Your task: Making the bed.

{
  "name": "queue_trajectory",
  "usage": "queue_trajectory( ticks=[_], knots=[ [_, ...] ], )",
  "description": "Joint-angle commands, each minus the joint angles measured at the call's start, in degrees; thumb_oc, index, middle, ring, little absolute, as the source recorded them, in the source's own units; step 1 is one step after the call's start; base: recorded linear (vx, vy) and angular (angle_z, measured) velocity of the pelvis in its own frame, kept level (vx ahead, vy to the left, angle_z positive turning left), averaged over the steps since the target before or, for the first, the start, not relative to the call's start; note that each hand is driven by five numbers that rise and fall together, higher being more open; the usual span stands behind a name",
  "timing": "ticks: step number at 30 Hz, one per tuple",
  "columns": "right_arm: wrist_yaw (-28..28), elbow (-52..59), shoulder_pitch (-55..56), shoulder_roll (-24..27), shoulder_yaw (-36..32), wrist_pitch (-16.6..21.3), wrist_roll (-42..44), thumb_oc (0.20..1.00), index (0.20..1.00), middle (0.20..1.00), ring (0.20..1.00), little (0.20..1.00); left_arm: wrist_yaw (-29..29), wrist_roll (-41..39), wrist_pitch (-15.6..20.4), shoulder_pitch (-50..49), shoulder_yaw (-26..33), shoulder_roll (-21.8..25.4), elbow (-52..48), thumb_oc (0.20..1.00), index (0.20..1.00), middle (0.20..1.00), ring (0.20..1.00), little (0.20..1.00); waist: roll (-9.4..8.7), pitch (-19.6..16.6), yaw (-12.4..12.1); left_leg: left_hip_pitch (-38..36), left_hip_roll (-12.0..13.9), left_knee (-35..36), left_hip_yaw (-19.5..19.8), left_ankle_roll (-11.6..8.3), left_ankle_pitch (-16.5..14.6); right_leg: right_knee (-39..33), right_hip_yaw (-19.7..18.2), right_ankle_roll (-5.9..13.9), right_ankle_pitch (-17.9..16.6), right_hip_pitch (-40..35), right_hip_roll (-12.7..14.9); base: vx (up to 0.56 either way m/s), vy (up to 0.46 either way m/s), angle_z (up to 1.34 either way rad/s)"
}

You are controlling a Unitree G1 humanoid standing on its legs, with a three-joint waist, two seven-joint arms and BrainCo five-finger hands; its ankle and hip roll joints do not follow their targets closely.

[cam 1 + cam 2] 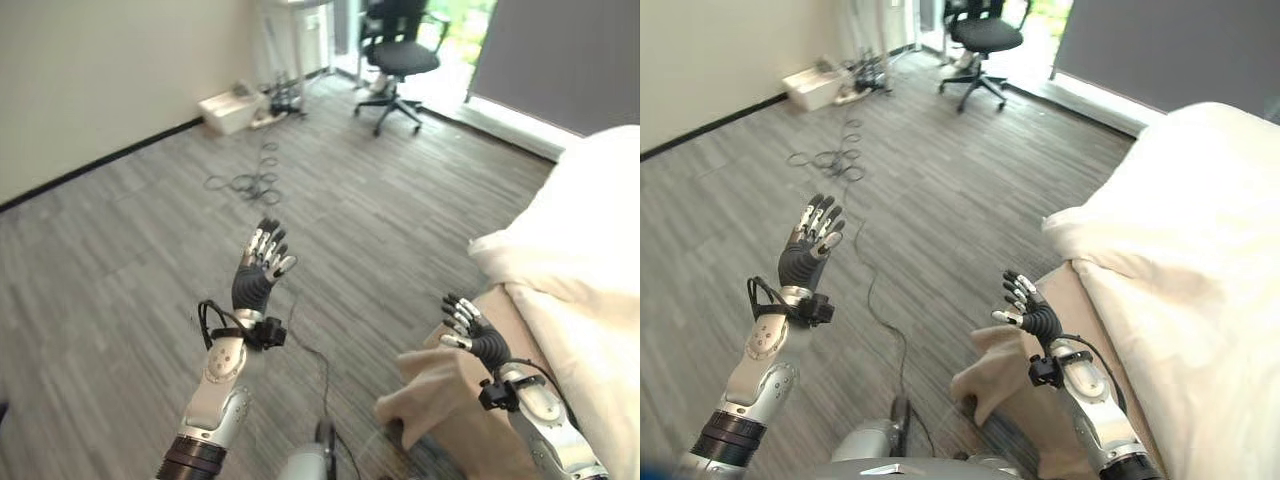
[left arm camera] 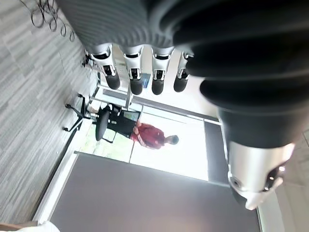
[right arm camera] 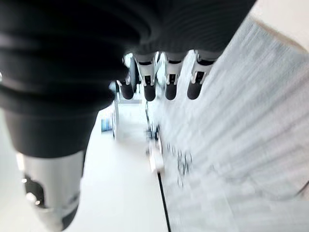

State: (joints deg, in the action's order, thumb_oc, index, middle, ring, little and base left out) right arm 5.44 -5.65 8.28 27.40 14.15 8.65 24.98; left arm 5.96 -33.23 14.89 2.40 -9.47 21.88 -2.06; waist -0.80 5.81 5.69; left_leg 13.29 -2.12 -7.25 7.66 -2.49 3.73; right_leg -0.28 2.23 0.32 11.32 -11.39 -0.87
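Note:
A bed stands at the right, covered by a rumpled white duvet point(image 1: 585, 230) whose edge lies back from the near corner. Below it a tan sheet point(image 1: 440, 385) droops from the mattress corner toward the floor. My right hand point(image 1: 1035, 315) hovers open just above that tan corner, left of the duvet edge, touching nothing. Well to the left of the bed, my left hand point(image 1: 258, 272) is raised over the grey floor, fingers straight and spread, holding nothing. In the wrist views the fingers point(image 2: 136, 77) of the left hand and the fingers point(image 3: 166, 82) of the right hand are extended in free air.
A black office chair point(image 1: 398, 55) stands at the far end by a bright doorway. A white box point(image 1: 228, 108) sits against the left wall, and coiled cables point(image 1: 250, 183) lie on the floor. A person in red point(image 2: 149, 136) is beyond the chair. A dark blind point(image 1: 560, 50) hangs behind the bed.

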Motion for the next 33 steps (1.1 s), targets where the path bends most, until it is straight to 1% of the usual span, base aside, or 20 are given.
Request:
queue_trajectory(
  ticks=[1,2,4,5,7,8,11,12,13,14,15,16,19,20,22,23,25,26,29,33],
  knots=[
    [0.7,1.6,-3.2,-0.2,-0.8,3.5,-0.2,1.000,1.000,1.000,1.000,1.000,0.3,1.1,4.1,2.9,2.0,1.1,-1.9,1.000,1.000,1.000,1.000,1.000,-3.96,1.6,-2.7,-3.3,-1.3,0.0,10.0,1.90,-2.1,2.0,-6.2,-1.53,-6.0,7.1,-2.3,0.16,0.085,-0.40],
    [0.7,1.6,-3.2,-0.2,-0.8,3.5,-0.2,1.000,1.000,1.000,1.000,1.000,0.3,1.1,4.1,2.9,2.0,1.1,-1.9,1.000,1.000,1.000,1.000,1.000,-3.97,1.6,-2.8,-3.4,-1.2,0.0,9.9,1.94,-2.3,2.0,-6.4,-1.56,-5.9,6.9,-2.3,0.25,0.149,-0.59],
    [1.5,0.8,-3.6,0.1,-0.5,3.1,-0.2,1.000,1.000,1.000,1.000,1.000,-0.1,0.8,4.2,2.4,2.9,1.4,-2.5,1.000,1.000,1.000,1.000,1.000,-3.76,1.4,-3.0,-3.6,-1.1,-2.9,16.2,1.26,-3.6,1.7,-12.6,-1.17,-5.7,6.2,-2.7,0.38,0.303,-1.39],
    [1.4,1.0,-3.5,0.1,-0.8,3.1,-0.1,1.000,1.000,1.000,1.000,1.000,-0.5,0.8,4.3,2.4,2.7,1.4,-2.6,1.000,1.000,1.000,1.000,1.000,-2.89,1.2,-2.7,-4.4,-0.7,-1.6,15.9,1.39,-3.6,1.5,-14.1,-0.81,-5.7,6.0,-2.6,0.51,0.477,-2.46],
    [1.4,0.9,-3.5,-0.1,-1.5,3.0,-0.1,1.000,1.000,1.000,1.000,1.000,-0.8,0.5,4.3,2.7,2.1,1.8,-2.2,1.000,1.000,1.000,1.000,1.000,-1.50,0.1,-1.9,-7.8,0.6,6.0,13.5,1.77,-2.1,1.8,-15.4,0.22,-5.8,6.9,-1.7,0.35,0.410,-1.54],
    [1.4,0.9,-3.5,-0.1,-1.5,3.0,-0.1,1.000,1.000,1.000,1.000,1.000,-0.8,0.5,4.3,2.8,2.0,1.8,-2.2,1.000,1.000,1.000,1.000,1.000,-1.50,0.1,-1.9,-7.9,0.6,6.2,13.5,1.76,-2.0,1.8,-15.4,0.22,-5.8,7.0,-1.7,0.26,0.357,-0.61],
    [-0.5,-0.3,-4.6,-2.5,-1.8,2.9,0.0,1.000,1.000,1.000,1.000,1.000,-0.2,0.6,4.2,3.8,1.3,3.0,-2.2,1.000,1.000,1.000,1.000,1.000,-0.73,-0.5,-2.1,-8.4,-0.4,4.5,6.8,4.69,-4.9,5.5,-16.3,4.05,-7.7,9.3,1.6,0.36,0.559,-1.02],
    [-0.2,-0.9,-5.6,-4.6,-0.6,2.8,1.1,1.000,1.000,1.000,1.000,1.000,0.1,1.0,4.4,3.4,2.2,4.2,-3.1,1.000,1.000,1.000,1.000,1.000,0.21,0.3,-3.3,-9.5,-0.1,5.0,1.4,6.24,-5.8,14.1,-15.0,5.54,-11.1,15.0,1.8,0.30,0.670,-1.76],
    [0.3,-0.8,-5.5,-4.9,0.1,2.8,0.7,1.000,1.000,1.000,1.000,1.000,0.1,1.1,4.3,3.2,2.4,4.8,-3.4,1.000,1.000,1.000,1.000,1.000,0.83,0.7,-3.6,-10.8,0.2,6.4,-1.1,6.81,-5.8,16.8,-13.2,6.06,-12.9,17.3,2.6,0.18,0.475,-2.33],
    [0.3,-0.8,-5.5,-4.9,0.1,2.8,0.7,1.000,1.000,1.000,1.000,1.000,0.1,1.1,4.3,3.2,2.4,4.8,-3.4,1.000,1.000,1.000,1.000,1.000,0.82,0.7,-3.7,-10.8,0.2,6.5,-1.2,6.81,-5.8,16.8,-13.2,6.06,-12.9,17.4,2.6,0.11,0.318,-1.60],
    [0.8,-0.4,-5.3,-5.1,0.6,2.6,-0.1,1.000,1.000,1.000,1.000,1.000,-0.2,1.1,4.1,2.8,2.8,5.2,-3.6,1.000,1.000,1.000,1.000,1.000,1.33,1.3,-3.9,-12.1,0.4,7.3,-3.2,7.32,-6.2,19.0,-9.6,5.71,-13.4,19.0,4.0,0.16,0.409,-1.37],
    [1.4,0.0,-5.0,-5.2,1.5,2.3,-1.6,1.000,1.000,1.000,1.000,1.000,-0.5,1.4,3.7,2.2,3.3,5.4,-3.6,1.000,1.000,1.000,1.000,1.000,2.12,1.9,-3.9,-14.0,0.8,8.4,-6.8,7.37,-7.1,19.5,-1.5,4.27,-11.6,20.6,5.5,0.20,0.510,-1.07],
    [2.4,0.5,-3.7,-5.0,1.4,2.1,-1.7,1.000,1.000,1.000,1.000,1.000,-1.0,2.2,3.0,1.7,3.6,5.2,-3.3,1.000,1.000,1.000,1.000,1.000,2.21,1.6,-4.0,-16.1,1.2,10.6,-12.4,6.62,-7.5,13.8,6.9,4.89,-10.6,20.2,5.5,0.12,0.251,-1.33],
    [2.4,0.5,-3.6,-5.0,1.4,2.0,-1.7,1.000,1.000,1.000,1.000,1.000,-1.0,2.2,3.1,1.7,3.6,5.2,-3.3,1.000,1.000,1.000,1.000,1.000,2.31,1.7,-4.1,-16.4,1.3,10.8,-12.4,6.59,-7.5,13.4,6.9,4.87,-10.7,19.9,5.3,0.10,0.149,-0.90],
    [2.5,1.2,-1.8,-4.5,-0.8,2.5,-1.2,1.000,1.000,1.000,1.000,1.000,-2.0,2.9,2.2,0.5,4.1,4.1,-3.5,1.000,1.000,1.000,1.000,1.000,1.66,0.6,-4.4,-17.7,1.1,12.1,-16.8,6.01,-7.8,9.9,16.1,5.19,-10.2,17.4,5.2,0.16,0.122,-0.97],
    [2.1,1.3,-1.8,-4.5,-1.1,2.8,-1.3,1.000,1.000,1.000,1.000,1.000,-2.0,3.0,2.0,0.2,4.3,3.9,-3.6,1.000,1.000,1.000,1.000,1.000,1.65,0.4,-4.7,-18.3,1.3,12.1,-17.5,5.71,-8.5,10.3,18.5,5.48,-9.1,16.7,5.2,0.14,0.027,-1.07],
    [1.7,1.5,-2.3,-4.7,-1.7,3.3,-1.4,1.000,1.000,1.000,1.000,1.000,-2.3,2.8,1.8,-0.4,4.5,3.3,-3.7,1.000,1.000,1.000,1.000,1.000,1.53,0.3,-4.8,-18.9,1.6,12.1,-19.7,5.58,-9.1,12.0,20.7,5.71,-7.8,16.2,5.4,0.09,-0.055,-1.02],
    [1.3,1.9,-2.0,-5.0,-2.3,3.6,-1.3,1.000,1.000,1.000,1.000,1.000,-2.5,2.7,1.8,-1.4,4.9,3.0,-3.9,1.000,1.000,1.000,1.000,1.000,1.02,-0.2,-5.0,-18.8,1.7,10.9,-21.5,5.04,-9.3,7.9,20.0,5.24,-7.0,14.1,4.6,0.07,-0.089,-0.75],
    [1.0,1.9,-1.6,-4.6,-2.7,4.1,-0.5,1.000,1.000,1.000,1.000,1.000,-2.8,2.1,1.9,-2.4,5.1,2.4,-3.9,1.000,1.000,1.000,1.000,1.000,0.59,-1.0,-5.4,-18.8,1.7,10.6,-22.0,4.54,-9.5,2.8,19.0,4.42,-7.3,11.2,3.5,0.09,-0.186,-0.32],
    [0.6,2.2,-0.7,-3.5,-4.3,4.3,-0.3,1.000,1.000,1.000,1.000,1.000,-3.2,0.7,1.7,-2.8,5.8,1.6,-4.2,1.000,1.000,1.000,1.000,1.000,-0.23,-1.0,-5.5,-17.2,3.1,4.6,-22.6,2.71,-9.5,-0.9,18.3,3.10,-7.0,8.5,2.2,0.04,-0.204,-0.14]
  ],
)
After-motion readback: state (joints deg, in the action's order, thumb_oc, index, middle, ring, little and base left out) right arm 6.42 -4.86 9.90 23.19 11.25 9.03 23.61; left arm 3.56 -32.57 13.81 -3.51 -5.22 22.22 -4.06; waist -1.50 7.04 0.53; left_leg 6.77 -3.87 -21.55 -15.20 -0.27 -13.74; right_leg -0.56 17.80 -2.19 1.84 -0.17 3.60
